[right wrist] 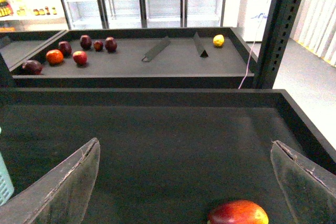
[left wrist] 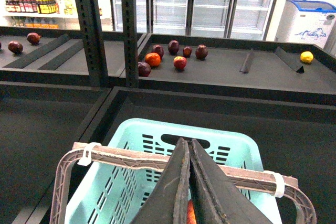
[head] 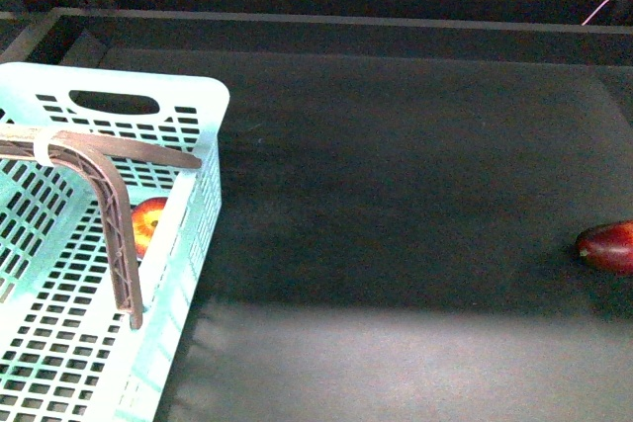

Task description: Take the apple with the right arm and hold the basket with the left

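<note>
While the left gripper (left wrist: 190,182) is seen with jaws pressed together above the handle (left wrist: 131,157), 1 apple (head: 146,224) is recorded inside the basket (head: 188,244), lower left; right gripper (right wrist: 184,182) jaws stand wide.

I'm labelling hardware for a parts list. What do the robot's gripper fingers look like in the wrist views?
Left gripper: two dark grey, flat, tapering fingers with matte, slightly scuffed surfaces. Right gripper: similar dark grey fingers with worn, lighter edges. No cables or markings visible.
</note>
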